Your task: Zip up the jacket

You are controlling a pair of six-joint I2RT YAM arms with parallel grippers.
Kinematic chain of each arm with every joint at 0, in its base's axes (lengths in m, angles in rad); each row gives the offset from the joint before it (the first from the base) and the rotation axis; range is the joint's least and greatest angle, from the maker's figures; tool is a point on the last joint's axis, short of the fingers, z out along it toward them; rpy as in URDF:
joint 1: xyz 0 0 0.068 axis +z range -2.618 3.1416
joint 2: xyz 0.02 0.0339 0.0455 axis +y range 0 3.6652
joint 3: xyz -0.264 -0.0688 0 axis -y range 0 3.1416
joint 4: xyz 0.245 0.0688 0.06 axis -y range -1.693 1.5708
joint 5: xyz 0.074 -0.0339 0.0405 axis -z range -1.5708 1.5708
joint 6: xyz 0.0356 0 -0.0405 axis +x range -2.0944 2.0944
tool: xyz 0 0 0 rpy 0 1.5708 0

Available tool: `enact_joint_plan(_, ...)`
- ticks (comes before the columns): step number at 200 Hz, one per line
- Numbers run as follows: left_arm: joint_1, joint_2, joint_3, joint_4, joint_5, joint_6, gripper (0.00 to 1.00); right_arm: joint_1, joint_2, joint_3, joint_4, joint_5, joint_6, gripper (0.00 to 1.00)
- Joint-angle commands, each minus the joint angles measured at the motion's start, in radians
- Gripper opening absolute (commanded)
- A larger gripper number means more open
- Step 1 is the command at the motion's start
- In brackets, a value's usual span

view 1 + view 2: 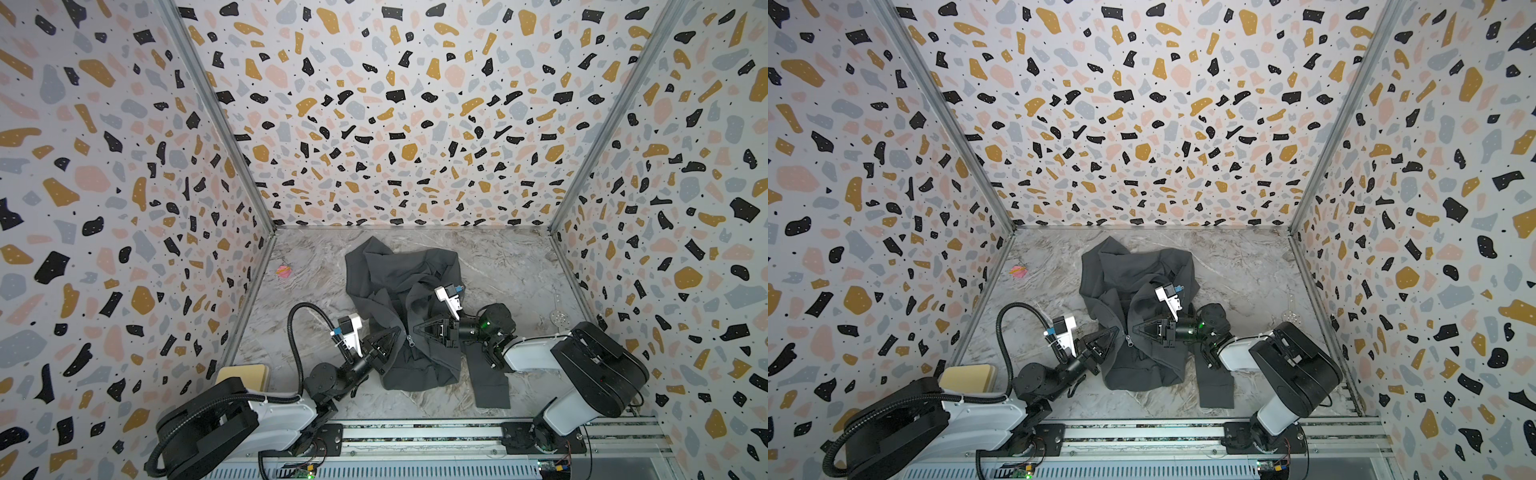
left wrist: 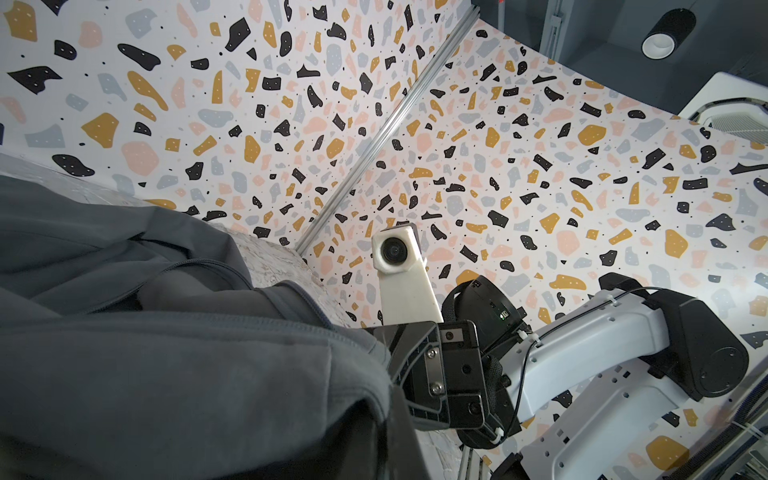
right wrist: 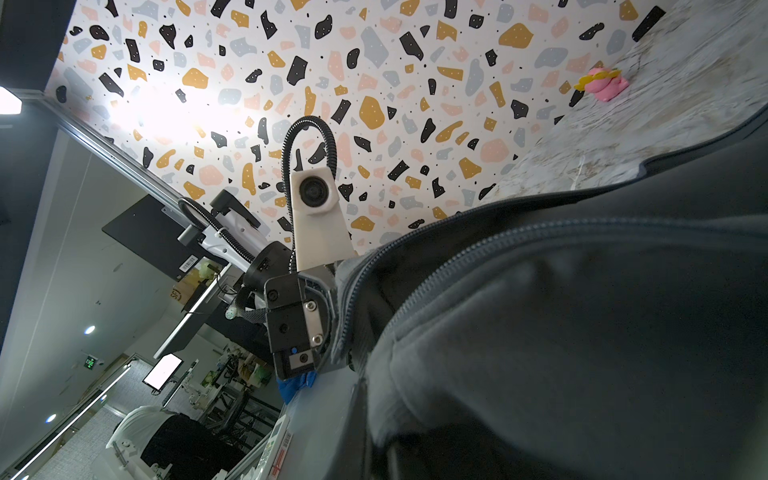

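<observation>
The dark grey jacket point(image 1: 399, 270) lies crumpled on the marble table point(image 1: 511, 266) in both top views, one sleeve point(image 1: 492, 382) trailing toward the front. Its zipper pull point(image 1: 409, 341) shows silver on the front opening, between my two grippers. My left gripper point(image 1: 395, 333) is shut on the fabric edge left of the zipper. My right gripper point(image 1: 419, 326) faces it from the right, shut on the other edge. In the left wrist view the jacket point(image 2: 166, 374) fills much of the left side. The right wrist view shows zipper teeth point(image 3: 457, 266) running along the raised fabric.
A small pink object point(image 1: 284, 271) lies at the table's back left. A tan block point(image 1: 243, 374) sits by the left arm's base. A clear item point(image 1: 559, 318) rests near the right wall. Patterned walls enclose three sides; a metal rail point(image 1: 415, 432) runs along the front.
</observation>
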Motion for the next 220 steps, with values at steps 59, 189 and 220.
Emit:
enact_joint_plan(59,0.004,0.007,-0.01,0.065,0.001,0.027,0.0,0.009,-0.053,0.019,0.022,-0.014,-0.02,0.0)
enact_joint_plan(189,0.005,0.02,-0.002,0.042,-0.009,0.024,0.0,0.01,-0.062,0.021,0.008,-0.013,-0.027,0.0)
enact_joint_plan(220,0.004,0.024,-0.002,0.042,-0.013,0.021,0.0,0.01,-0.062,0.021,0.007,-0.012,-0.026,0.0)
